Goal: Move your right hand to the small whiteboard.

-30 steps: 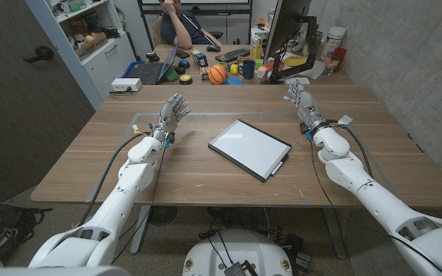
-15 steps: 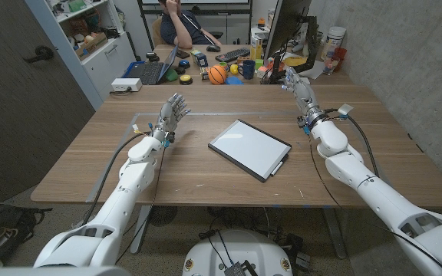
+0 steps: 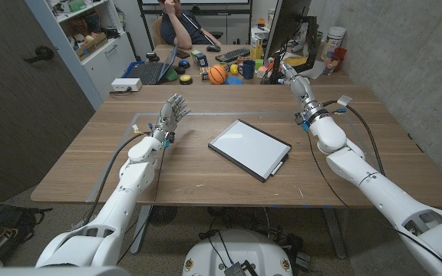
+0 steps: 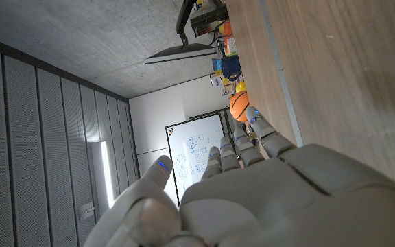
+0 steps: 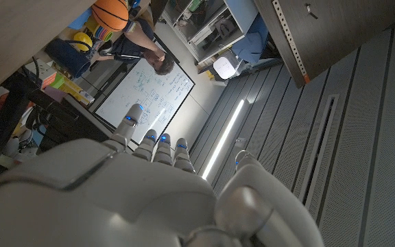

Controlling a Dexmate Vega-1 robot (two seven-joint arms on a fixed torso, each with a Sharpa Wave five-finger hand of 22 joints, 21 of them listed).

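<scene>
The small whiteboard [image 3: 249, 148], white with a black frame, lies turned at an angle in the middle of the wooden table [image 3: 206, 180]. My right hand [image 3: 296, 84] is raised over the far right part of the table, fingers apart and holding nothing, well beyond the whiteboard's far right corner. My left hand [image 3: 173, 113] stands to the left of the whiteboard with its fingers spread, empty. The palm of the left hand [image 4: 252, 192] shows in the left wrist view and the palm of the right hand [image 5: 115, 199] in the right wrist view.
A black marker [image 3: 280, 165] lies along the whiteboard's right edge. Behind the table a second desk holds a laptop [image 3: 149, 72], an orange ball [image 3: 218, 73], a keyboard [image 3: 235, 54] and a monitor [image 3: 284, 31]. A person [image 3: 184, 23] sits at the back.
My right hand has risen and moved farther back, away from me, toward the monitor. The left hand and the whiteboard have stayed where they were.
</scene>
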